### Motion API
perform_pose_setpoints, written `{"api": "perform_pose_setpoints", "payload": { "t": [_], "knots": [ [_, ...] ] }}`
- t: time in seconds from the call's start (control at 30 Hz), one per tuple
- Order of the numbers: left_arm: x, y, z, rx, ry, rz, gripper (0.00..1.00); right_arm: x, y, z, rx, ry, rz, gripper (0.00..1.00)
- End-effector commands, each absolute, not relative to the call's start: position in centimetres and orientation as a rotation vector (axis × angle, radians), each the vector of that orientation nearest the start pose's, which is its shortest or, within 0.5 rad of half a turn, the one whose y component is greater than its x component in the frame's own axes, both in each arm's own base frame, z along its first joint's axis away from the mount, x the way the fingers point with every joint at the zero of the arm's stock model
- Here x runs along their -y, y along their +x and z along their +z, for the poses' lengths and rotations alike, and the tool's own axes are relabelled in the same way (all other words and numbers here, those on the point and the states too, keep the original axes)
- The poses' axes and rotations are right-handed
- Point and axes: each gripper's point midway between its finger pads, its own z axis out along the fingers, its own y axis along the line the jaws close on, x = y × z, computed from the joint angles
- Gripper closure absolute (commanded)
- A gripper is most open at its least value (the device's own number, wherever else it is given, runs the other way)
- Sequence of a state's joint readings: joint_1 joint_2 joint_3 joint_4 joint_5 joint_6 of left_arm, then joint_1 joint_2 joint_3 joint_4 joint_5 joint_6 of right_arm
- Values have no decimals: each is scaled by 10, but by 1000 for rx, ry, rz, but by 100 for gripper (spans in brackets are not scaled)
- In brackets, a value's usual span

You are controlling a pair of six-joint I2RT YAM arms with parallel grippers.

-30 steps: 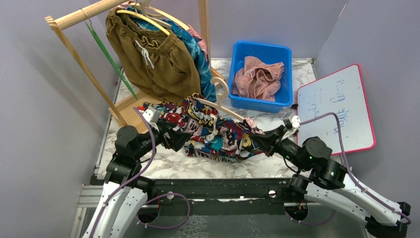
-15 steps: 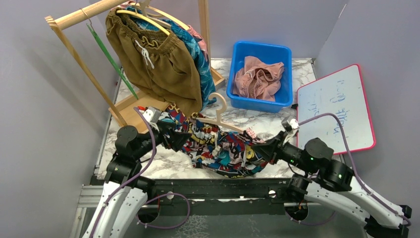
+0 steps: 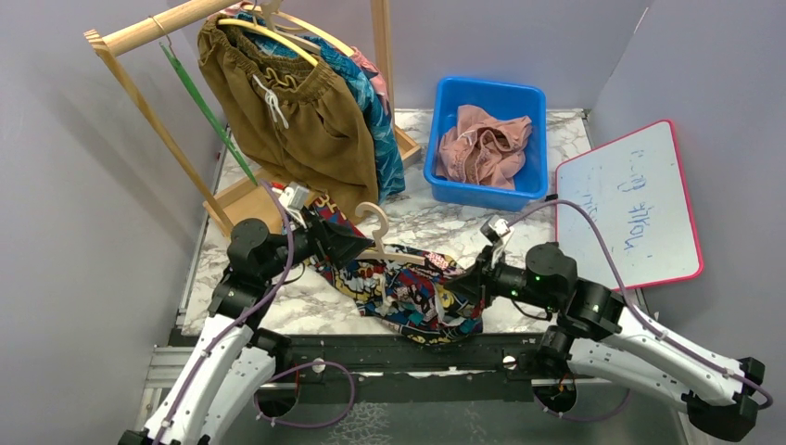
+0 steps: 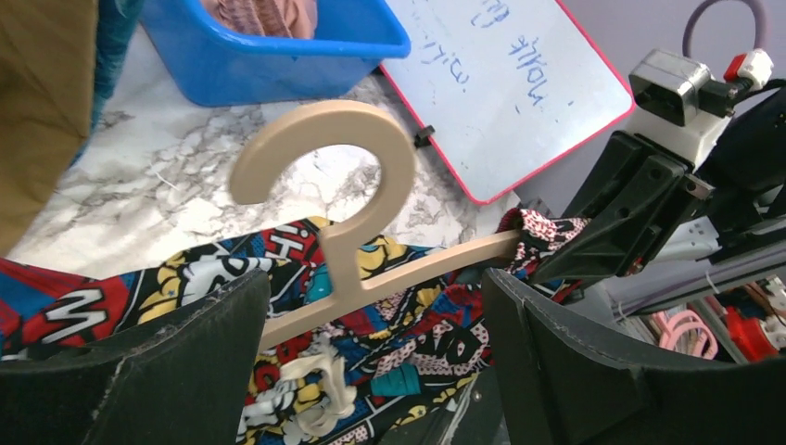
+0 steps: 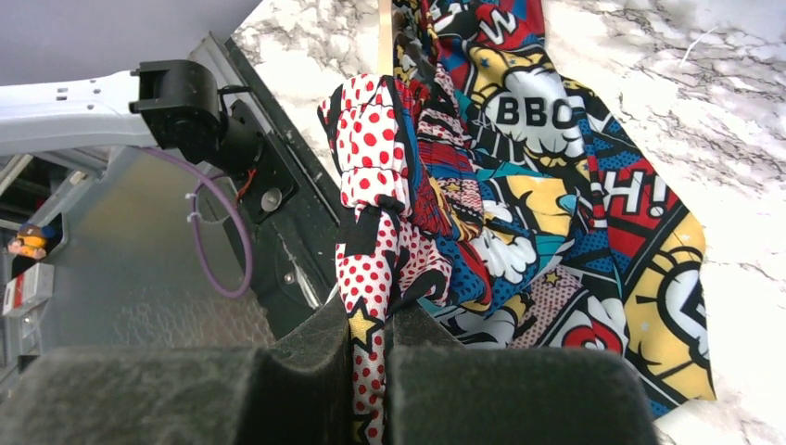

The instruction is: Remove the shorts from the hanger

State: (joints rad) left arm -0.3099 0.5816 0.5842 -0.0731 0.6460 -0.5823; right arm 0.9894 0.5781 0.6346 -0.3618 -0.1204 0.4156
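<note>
The comic-print shorts [image 3: 408, 295] lie bunched on the marble table, still draped over a beige hanger [image 3: 375, 225]. In the left wrist view the hanger [image 4: 326, 139] has its bar running between the wide-apart fingers of my left gripper [image 4: 375, 283], which is open, with the shorts [image 4: 445, 315] beneath. My right gripper [image 3: 468, 278] is shut on a red-dotted fold of the shorts [image 5: 556, 185], pinched between the fingers of the gripper [image 5: 371, 338] over the table's near edge.
A wooden rack at the back left carries olive-brown shorts [image 3: 287, 111], teal shorts [image 3: 378, 120] and an empty green hanger [image 3: 209, 116]. A blue bin [image 3: 482, 192] holds pink shorts [image 3: 482, 144]. A pink-framed whiteboard [image 3: 630, 204] lies at the right.
My right gripper has pulled its end of the shorts left and nearer, so the cloth has slackened and bunched. The hanger has shifted left. The left jaws have narrowed slightly.
</note>
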Motion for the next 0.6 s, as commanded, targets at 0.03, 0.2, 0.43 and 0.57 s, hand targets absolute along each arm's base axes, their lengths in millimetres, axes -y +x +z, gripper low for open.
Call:
{"api": "perform_pose_setpoints", "payload": {
  "t": [0.03, 0.2, 0.43, 0.57],
  "knots": [
    [206, 201, 256, -1780, 277, -1177, 16, -262, 114, 233, -1865, -604, 1173, 99],
    [214, 211, 229, -1849, 228, -1050, 26, -269, 120, 238, -1831, -549, 1212, 99],
    [209, 236, 217, -1867, 115, -940, 49, -271, 119, 241, -1871, -547, 1209, 99],
    [213, 245, 219, -1857, 104, -933, 72, -274, 119, 241, -1876, -568, 1210, 99]
  ]
}}
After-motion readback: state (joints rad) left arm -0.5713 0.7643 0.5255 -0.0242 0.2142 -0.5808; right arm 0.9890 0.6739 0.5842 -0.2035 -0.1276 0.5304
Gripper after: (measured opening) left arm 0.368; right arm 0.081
